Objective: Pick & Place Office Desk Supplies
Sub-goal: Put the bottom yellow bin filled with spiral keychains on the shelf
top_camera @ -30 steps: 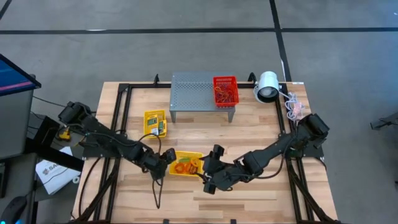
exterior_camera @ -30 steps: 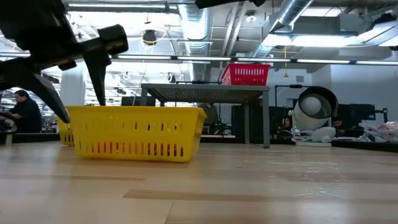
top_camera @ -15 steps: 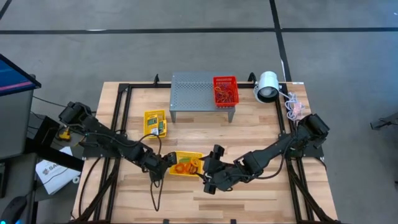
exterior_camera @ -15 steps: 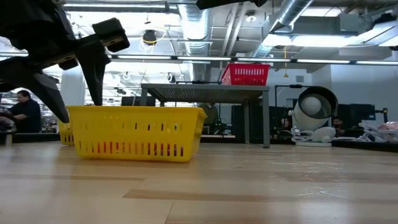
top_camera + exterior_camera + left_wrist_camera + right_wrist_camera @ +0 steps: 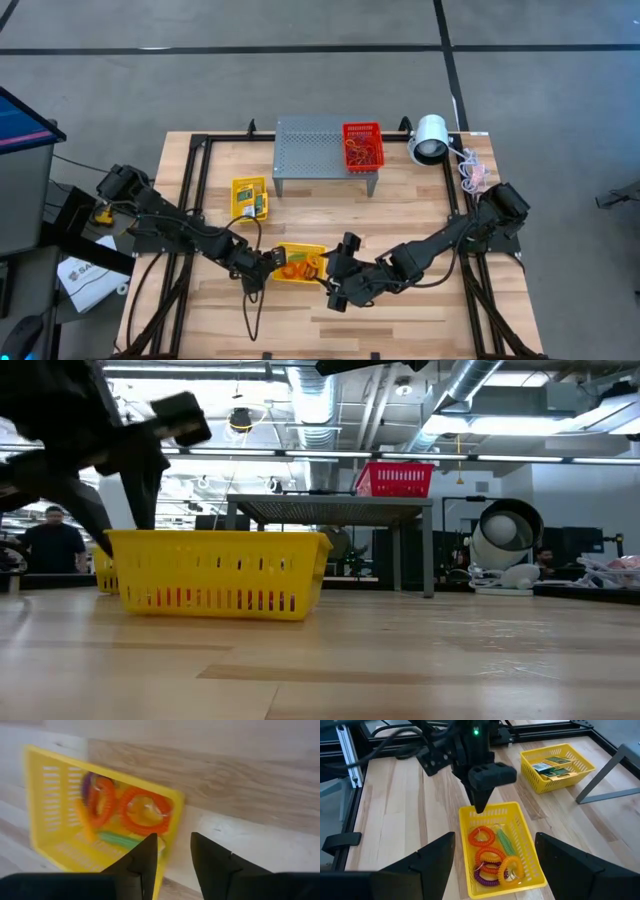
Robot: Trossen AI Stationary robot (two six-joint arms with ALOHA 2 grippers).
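Note:
A yellow basket (image 5: 300, 264) sits on the table's near middle, holding orange, green and purple loops (image 5: 487, 855). My left gripper (image 5: 272, 262) is at its left end, open by a narrow gap. One finger (image 5: 147, 857) is inside the end wall and the other (image 5: 210, 862) outside; the low view shows this gripper (image 5: 118, 520) blurred. My right gripper (image 5: 335, 268) hovers wide open over the basket's right end (image 5: 495, 840). A second yellow basket (image 5: 250, 197) holds yellow-and-green crayon boxes (image 5: 551, 766). My left gripper straddles the basket's left end wall (image 5: 170, 827), one finger inside and one outside, slanting down from the table's left. I cannot tell whether either finger touches the wall. The basket rests flat on the table.
A grey perforated stand (image 5: 325, 150) at the far middle carries a red basket (image 5: 362, 145) of loops. A white lamp (image 5: 430, 140) lies at the far right with cables beside it. Black frame rails run along the table's edges. People show in the room behind.
My left gripper has barely moved at the basket's left end, and in the low view its fingers have drawn closer together. The basket and my right gripper have stayed where they were.

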